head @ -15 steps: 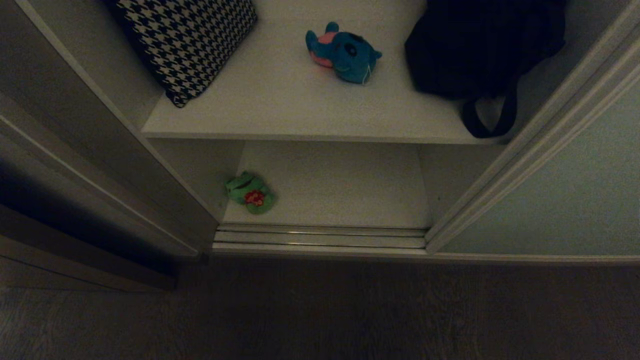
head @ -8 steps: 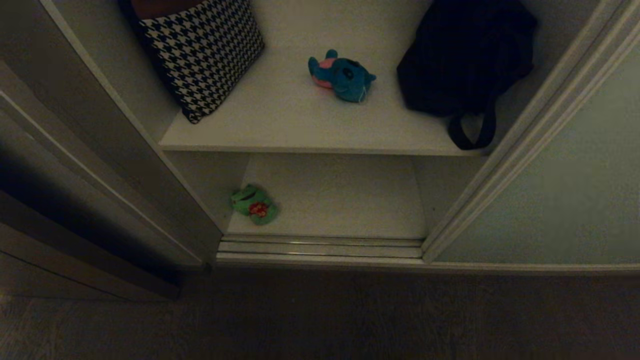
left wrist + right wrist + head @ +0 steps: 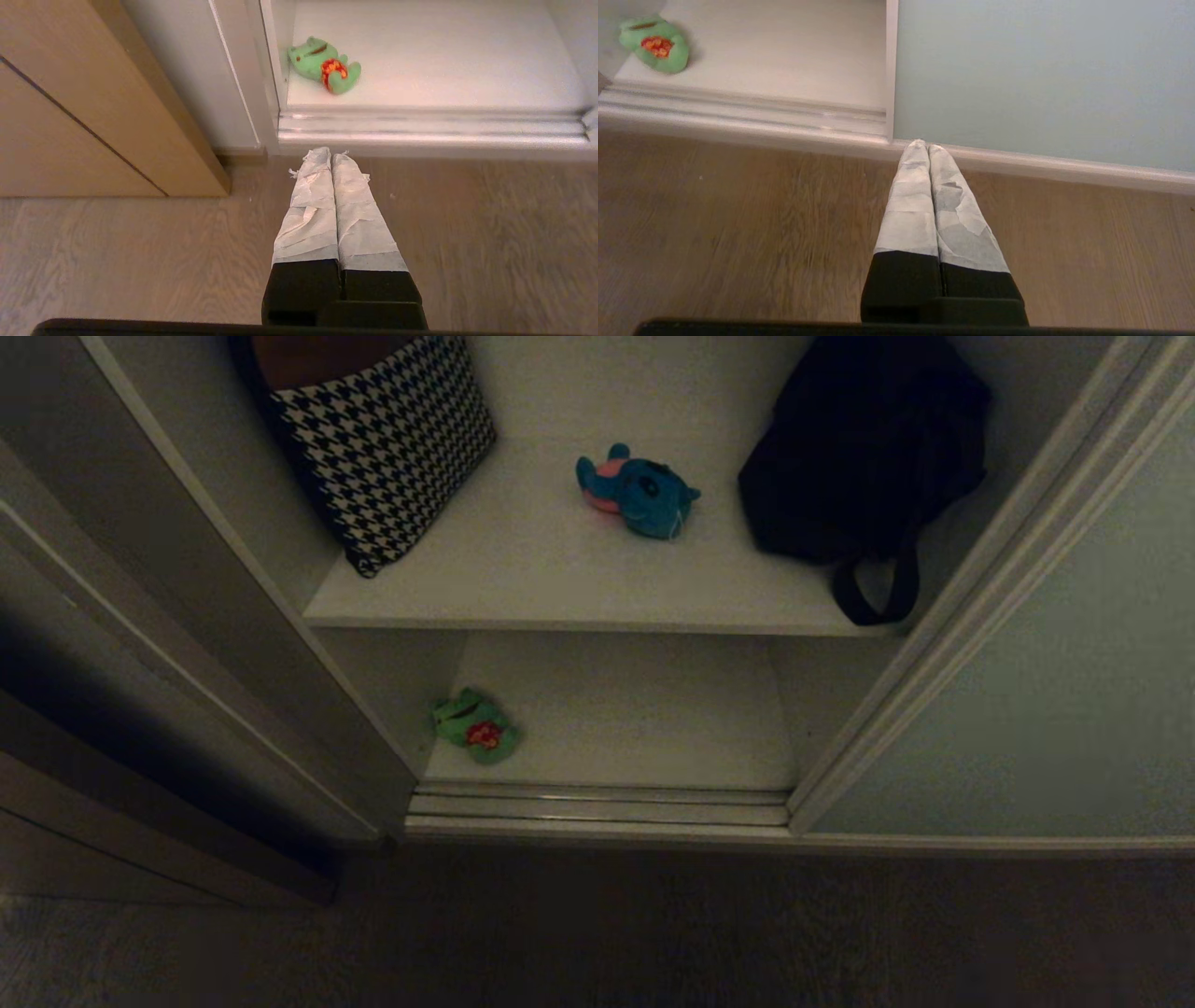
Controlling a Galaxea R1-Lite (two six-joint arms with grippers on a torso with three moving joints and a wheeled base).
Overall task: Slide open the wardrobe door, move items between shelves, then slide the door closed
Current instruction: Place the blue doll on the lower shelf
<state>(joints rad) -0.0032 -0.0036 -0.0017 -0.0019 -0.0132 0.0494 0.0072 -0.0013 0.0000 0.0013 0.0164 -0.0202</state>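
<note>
the sliding wardrobe door point(image 3: 1055, 691) stands pushed to the right, its slim off-white frame edge point(image 3: 943, 644) running from 1 o'clock down to the metal floor track point(image 3: 597, 805), which leaves the bay between that edge and the white side wall point(image 3: 280, 588) at 9 o'clock open to me. the upper shelf point(image 3: 560, 569) juts forward to a straight front lip, and the lower shelf point(image 3: 635, 719) sits recessed beneath it, bare across its middle and right. on the upper shelf the blue plush toy point(image 3: 638, 492) lies at 12 o'clock in the head view, well apart from the houndstooth cushion point(image 3: 392, 439) leaning at 10 o'clock and near the black bag point(image 3: 859, 439) at 2 o'clock, whose strap point(image 3: 878, 588) hangs over the lip. the green plush toy point(image 3: 474, 725) lies at the lower shelf's left end, just beside the side wall and near the track. neither of my arms shows in the head view. my left gripper point(image 3: 331, 157) is clenched on nothing, tips over the wooden floor point(image 3: 140, 252) just short of the track; the green toy point(image 3: 325, 65) lies at 12 o'clock from it, beyond the track, apart from it. my right gripper point(image 3: 927, 147) is likewise clenched and empty, its tips just short of the door's bottom rail near the frame edge, with the green toy point(image 3: 655, 44) far off at 10 o'clock. brown wooden panelling point(image 3: 84, 107) closes in the left side at 9 o'clock.
</note>
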